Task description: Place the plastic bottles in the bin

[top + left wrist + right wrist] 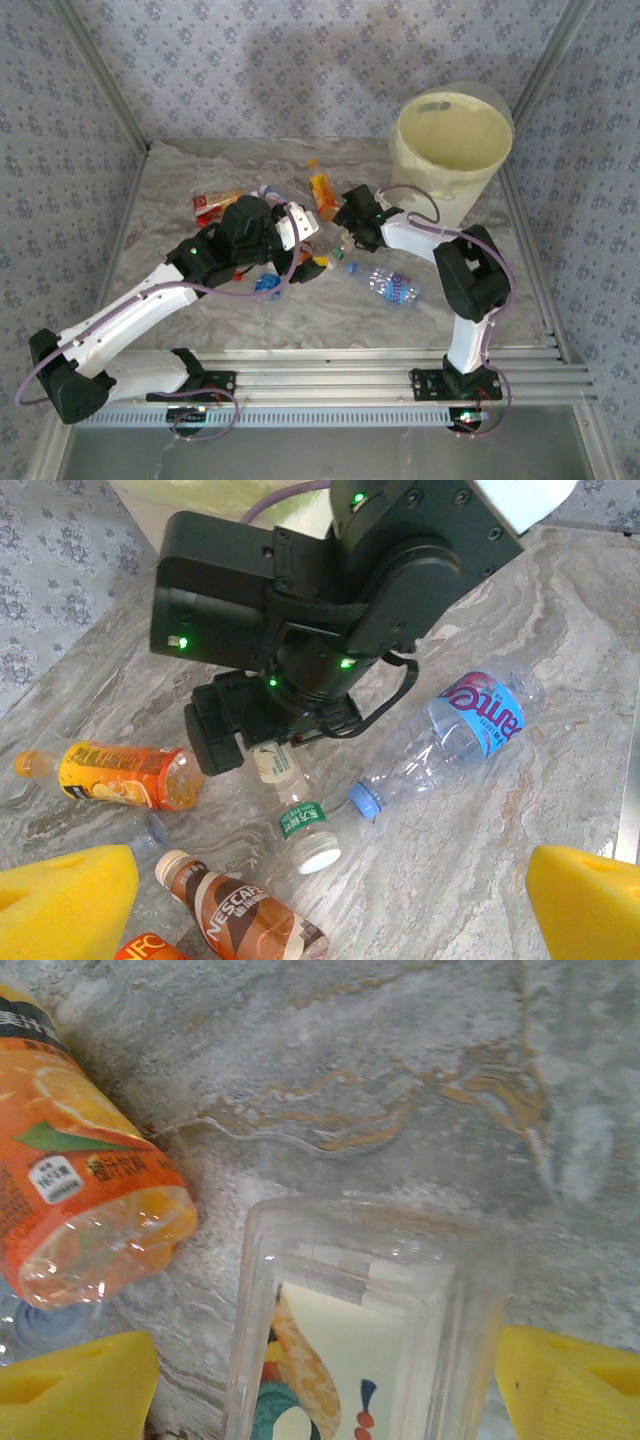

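Observation:
Several plastic bottles lie scattered mid-table. In the right wrist view a clear bottle with a cream label (370,1320) lies between my right gripper's (325,1380) yellow fingertips (80,1385). The right pad is at its side and a gap remains on the left, so the jaws are open. From the left wrist view, that bottle (298,815) shows a green neck band and white cap under the right gripper (270,750). My left gripper (325,905) is open above a brown Nescafe bottle (235,910). The bin (430,180) stands at the back right.
An orange-filled bottle (80,1190) lies just left of the clear one, also the orange-filled bottle (120,775). A clear bottle with a blue label (470,720) lies to the right, near the right arm's base side (390,285). More bottles (212,205) sit at the left.

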{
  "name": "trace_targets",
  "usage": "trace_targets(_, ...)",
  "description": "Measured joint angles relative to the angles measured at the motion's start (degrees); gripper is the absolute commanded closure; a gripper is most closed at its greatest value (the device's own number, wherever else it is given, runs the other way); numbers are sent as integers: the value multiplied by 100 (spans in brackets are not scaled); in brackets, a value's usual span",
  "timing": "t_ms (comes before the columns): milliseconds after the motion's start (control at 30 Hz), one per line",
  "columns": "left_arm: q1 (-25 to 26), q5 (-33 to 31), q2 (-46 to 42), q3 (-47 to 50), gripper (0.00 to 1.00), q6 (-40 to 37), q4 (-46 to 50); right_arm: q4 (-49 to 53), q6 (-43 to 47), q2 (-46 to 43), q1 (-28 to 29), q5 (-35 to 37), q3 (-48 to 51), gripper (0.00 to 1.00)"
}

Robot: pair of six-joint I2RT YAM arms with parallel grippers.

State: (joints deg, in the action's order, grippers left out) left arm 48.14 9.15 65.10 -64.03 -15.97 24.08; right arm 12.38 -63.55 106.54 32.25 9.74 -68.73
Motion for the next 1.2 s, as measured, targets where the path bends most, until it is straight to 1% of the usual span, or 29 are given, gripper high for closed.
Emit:
trace_targets(267, 0, 2, 0, 0, 0, 0, 0, 240, 98, 501, 105, 129, -553, 16)
trace_targets(400, 0, 0, 0, 0, 1, 0, 0, 350, 144, 634, 131, 192, -608, 18)
trace_targets(500, 0, 2, 0, 0, 0, 0, 0, 474, 195, 699, 142, 264, -667, 22)
trace_targets(733, 0, 0, 0, 0, 0, 0, 0, 726, 581, 719, 162, 555, -831, 35)
trace_targets(833, 0, -24, 0, 0, 0, 11, -2, 693, 876, 715, 190, 682, -844, 36)
trace_targets(1000, 0, -111, -2, 0, 0, 81, -39, 498, 1486, 551, 264, 793, -839, 38)
trace_targets(1200, -2, -247, -144, 103, 0, 280, -345, 157, 2179, -210, 367, 811, -798, 40)
